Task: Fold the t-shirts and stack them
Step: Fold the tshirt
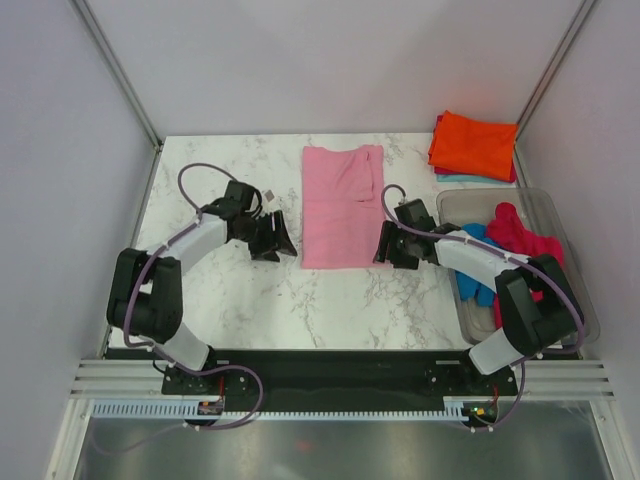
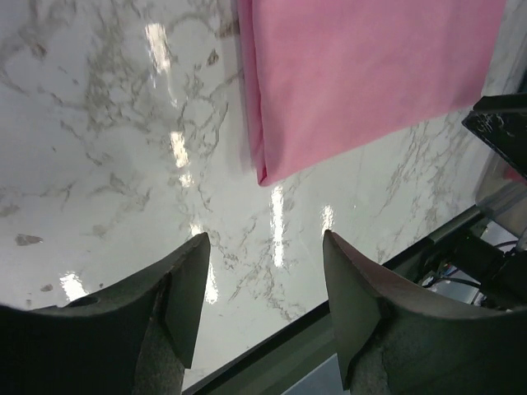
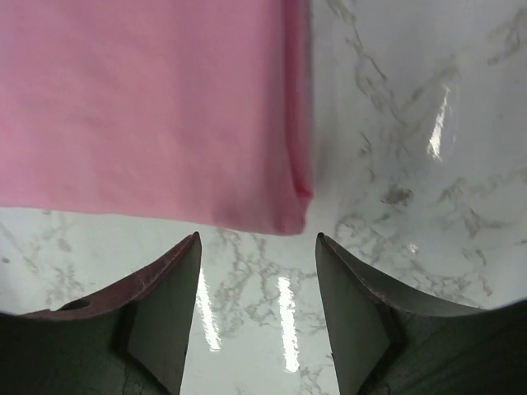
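A light pink t-shirt [image 1: 342, 205] lies folded into a long strip in the middle of the marble table. My left gripper [image 1: 280, 240] is open and empty just left of its near left corner, which shows in the left wrist view [image 2: 362, 82]. My right gripper [image 1: 388, 248] is open and empty just right of its near right corner, seen in the right wrist view [image 3: 156, 107]. An orange t-shirt [image 1: 474, 145] lies folded on a pale blue one [image 1: 462, 178] at the far right. Bright blue [image 1: 474, 285] and crimson-pink [image 1: 525, 238] t-shirts lie crumpled in a bin.
A clear plastic bin [image 1: 573, 270] stands at the right edge beside my right arm. Grey walls enclose the table on three sides. A black base rail [image 1: 320, 375] runs along the near edge.
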Robot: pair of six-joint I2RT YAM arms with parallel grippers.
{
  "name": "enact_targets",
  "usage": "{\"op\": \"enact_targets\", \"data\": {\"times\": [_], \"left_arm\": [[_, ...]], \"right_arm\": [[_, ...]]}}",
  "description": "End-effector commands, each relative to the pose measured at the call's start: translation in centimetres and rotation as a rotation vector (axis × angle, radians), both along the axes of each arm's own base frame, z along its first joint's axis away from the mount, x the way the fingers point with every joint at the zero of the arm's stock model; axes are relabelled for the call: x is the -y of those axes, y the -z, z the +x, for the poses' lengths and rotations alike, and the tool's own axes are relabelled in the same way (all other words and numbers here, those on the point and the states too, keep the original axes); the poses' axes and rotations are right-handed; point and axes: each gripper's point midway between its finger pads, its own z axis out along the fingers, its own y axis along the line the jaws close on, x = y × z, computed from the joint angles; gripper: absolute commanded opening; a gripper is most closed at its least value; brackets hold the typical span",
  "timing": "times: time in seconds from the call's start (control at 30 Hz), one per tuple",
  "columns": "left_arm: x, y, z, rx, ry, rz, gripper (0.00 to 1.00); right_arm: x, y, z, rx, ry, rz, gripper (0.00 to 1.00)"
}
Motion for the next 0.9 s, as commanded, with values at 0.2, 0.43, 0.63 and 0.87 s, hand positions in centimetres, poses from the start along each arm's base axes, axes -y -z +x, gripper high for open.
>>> {"op": "enact_targets", "data": {"times": [0.2,0.43,0.63,0.87], "left_arm": [[1.8,0.4,-3.1,0.099,0.007,-0.097,0.64],[2.1,0.8,-2.7,0.119,-0.024,-0.117,0.63],[2.3,2.3,-2.5,0.106,-0.060,-0.119,0.61],[3.1,5.3,-2.7,0.063,-0.087,-0.101,0.59]], "right_arm": [[0.6,1.1,0.0,0.036,0.074,0.048,0.64],[0.3,2.9,0.1,0.014,0.076,0.052,0.51],[1.0,3.5,-0.6,0.010,0.083,0.033,0.22],[0.8,4.0,-1.2,0.022,0.041,0.045,0.15]]}}
